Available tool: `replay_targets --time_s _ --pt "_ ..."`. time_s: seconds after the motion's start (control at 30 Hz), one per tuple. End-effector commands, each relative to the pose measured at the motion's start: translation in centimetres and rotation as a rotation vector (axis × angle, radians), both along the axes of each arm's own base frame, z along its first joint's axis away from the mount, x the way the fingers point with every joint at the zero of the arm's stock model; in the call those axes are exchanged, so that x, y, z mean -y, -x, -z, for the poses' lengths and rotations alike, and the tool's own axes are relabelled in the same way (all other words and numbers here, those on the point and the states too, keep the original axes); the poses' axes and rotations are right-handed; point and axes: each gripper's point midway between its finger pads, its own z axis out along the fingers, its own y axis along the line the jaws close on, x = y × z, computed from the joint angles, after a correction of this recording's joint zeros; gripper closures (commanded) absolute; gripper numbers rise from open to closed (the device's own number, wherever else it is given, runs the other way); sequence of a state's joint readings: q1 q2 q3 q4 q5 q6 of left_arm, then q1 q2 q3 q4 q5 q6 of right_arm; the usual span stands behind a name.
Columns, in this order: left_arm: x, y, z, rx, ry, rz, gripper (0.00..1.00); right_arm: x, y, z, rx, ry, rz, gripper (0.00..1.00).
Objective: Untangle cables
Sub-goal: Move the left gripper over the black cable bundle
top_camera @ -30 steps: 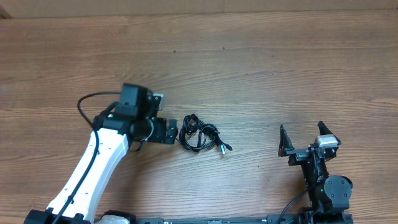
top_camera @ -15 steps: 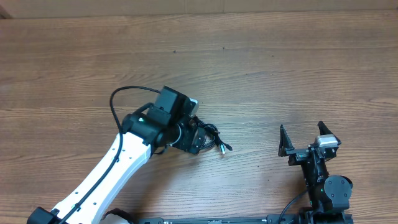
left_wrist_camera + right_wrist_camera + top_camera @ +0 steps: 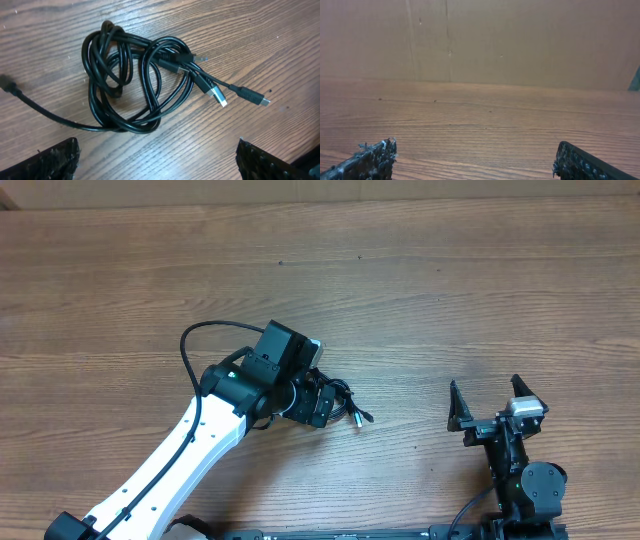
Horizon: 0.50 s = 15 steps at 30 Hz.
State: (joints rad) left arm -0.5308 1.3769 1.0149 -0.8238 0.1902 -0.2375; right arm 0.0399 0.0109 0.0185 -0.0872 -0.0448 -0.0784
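The cables (image 3: 167, 57) lie on the wooden table as a small knotted bundle of thin black loops. Several plug ends stick out to the right, one of them silver-tipped (image 3: 218, 97). One tail (image 3: 30, 102) trails off to the left. In the overhead view my left gripper (image 3: 318, 406) covers most of the cables (image 3: 343, 394), and only a plug end (image 3: 362, 418) shows clearly. In the wrist view my left gripper (image 3: 157, 160) hangs open well above the bundle's near edge and holds nothing. My right gripper (image 3: 490, 402) stands open and empty far to the right.
The left arm's own thicker black cable (image 3: 195, 340) arches up behind its wrist. My right gripper (image 3: 475, 160) faces bare wood and a brown cardboard wall (image 3: 480, 40) at the table's far edge.
The left arm has swung right, from beside the bundle to over it, and now hides most of it from overhead. The right arm has not moved.
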Motion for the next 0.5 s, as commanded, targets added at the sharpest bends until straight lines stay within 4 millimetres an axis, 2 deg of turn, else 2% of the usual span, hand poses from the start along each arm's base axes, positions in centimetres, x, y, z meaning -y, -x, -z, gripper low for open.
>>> replay_targets --time_s 0.0,0.47 --pt "0.4 0.0 -0.5 -0.052 0.038 -0.131 0.00 0.1 0.0 0.2 0.004 0.001 0.003 0.00" --pt "2.1 0.3 -0.4 -0.007 0.004 -0.198 0.00 0.1 0.0 0.2 0.003 0.001 0.003 0.00"
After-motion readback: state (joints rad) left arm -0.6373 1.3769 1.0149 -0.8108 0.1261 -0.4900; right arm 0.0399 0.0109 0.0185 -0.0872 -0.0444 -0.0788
